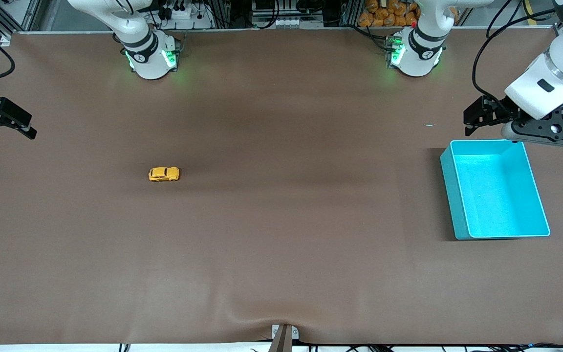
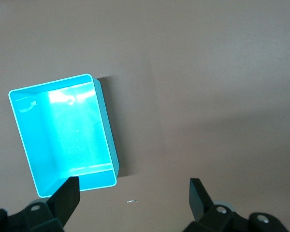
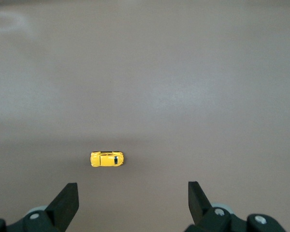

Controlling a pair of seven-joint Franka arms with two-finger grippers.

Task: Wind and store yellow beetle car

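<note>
The yellow beetle car (image 1: 164, 174) (image 3: 107, 159) stands on the brown table toward the right arm's end, alone and on its wheels. My right gripper (image 1: 10, 134) (image 3: 133, 198) hangs open above that end of the table, well apart from the car, with nothing between its fingers. At the left arm's end lies an empty turquoise bin (image 1: 450, 195) (image 2: 106, 125). My left gripper (image 1: 468, 122) (image 2: 134, 193) is open and empty in the air beside the bin's edge that faces the robot bases.
A tiny pale scrap (image 1: 429, 124) (image 2: 131, 201) lies on the table between the bin and the left arm's base. A brown mat covers the table, with a ripple near a clamp (image 1: 284, 337) at the front edge.
</note>
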